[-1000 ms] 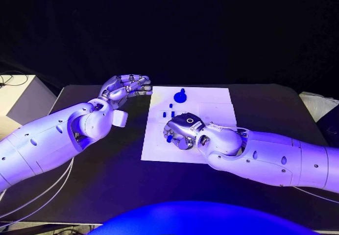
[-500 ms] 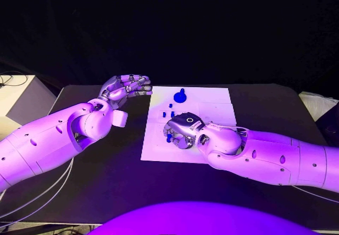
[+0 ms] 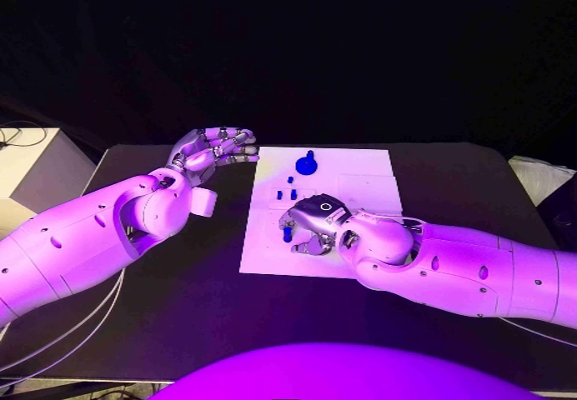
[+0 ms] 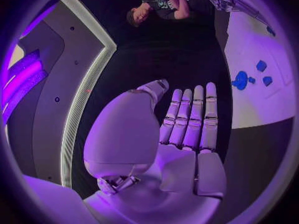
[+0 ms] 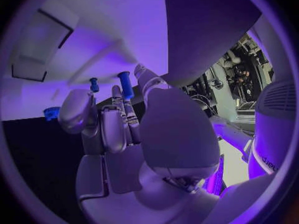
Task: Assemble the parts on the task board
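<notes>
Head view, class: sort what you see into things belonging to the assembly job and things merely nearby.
Belonging to the job:
white task board
round blue gear-like part
small blue pegs
blue peg standing by the right hand

Merely nearby:
black table
left hand, holding nothing
pale box beside the table

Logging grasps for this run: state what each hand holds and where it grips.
The right hand holds nothing, its fingers opening around a standing blue peg, the top end sticking out above the fingers. The left hand holds nothing, beside the task board.
</notes>
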